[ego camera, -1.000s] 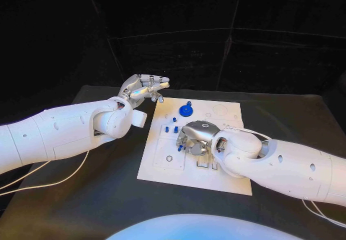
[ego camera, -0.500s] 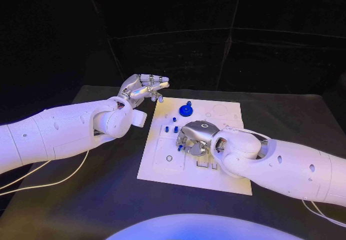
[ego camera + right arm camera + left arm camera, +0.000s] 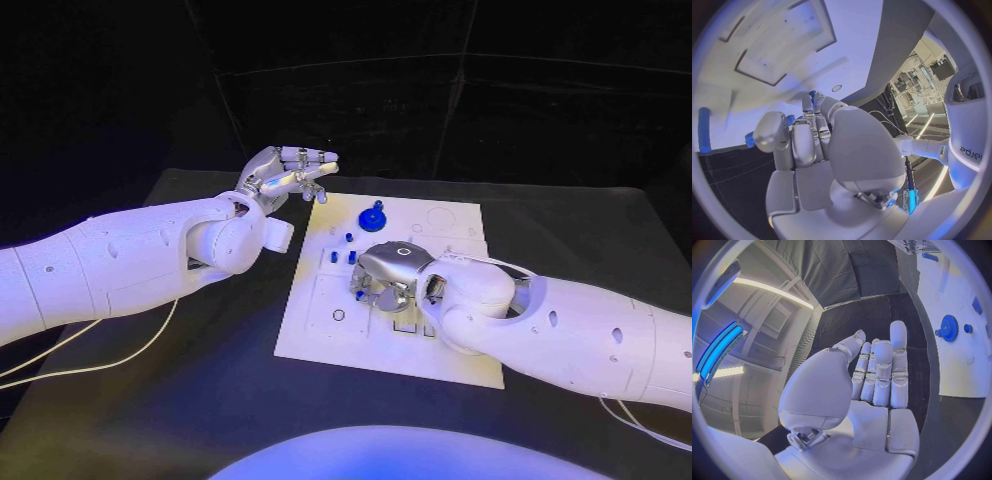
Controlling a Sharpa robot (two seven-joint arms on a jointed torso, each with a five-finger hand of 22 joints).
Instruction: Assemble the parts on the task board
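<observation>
The task board [image 3: 339,345] is laid flat in the middle of the black worktop [image 3: 173,400], its long sides running from the near edge toward the far edge. Over the middle of the board the right hand [image 3: 389,278] is lowered, palm down, with its fingers curled toward the plate. In the right wrist view small blue parts [image 3: 812,95] are seen at the fingertips [image 3: 815,102], and another blue piece [image 3: 750,139] is seen beside the thumb; whether any of them is actually gripped cannot be told, as the fingers hide the contact. A blue peg [image 3: 704,129] is seen lying apart from that hand on the white plate.

Just beyond the right hand, toward the board's left side, short blue pegs [image 3: 342,257] are stood upright in the plate. Farther still, near the board's far edge, a round blue gear [image 3: 374,218] with a knob on top is seated on the board; it is also seen in the left wrist view [image 3: 949,328].

Past the board's far left corner the left hand [image 3: 286,175] is held raised above the worktop, off the plate. Its fingers are kept loosely together and slightly bent, the thumb apart, and nothing is held in it.
</observation>
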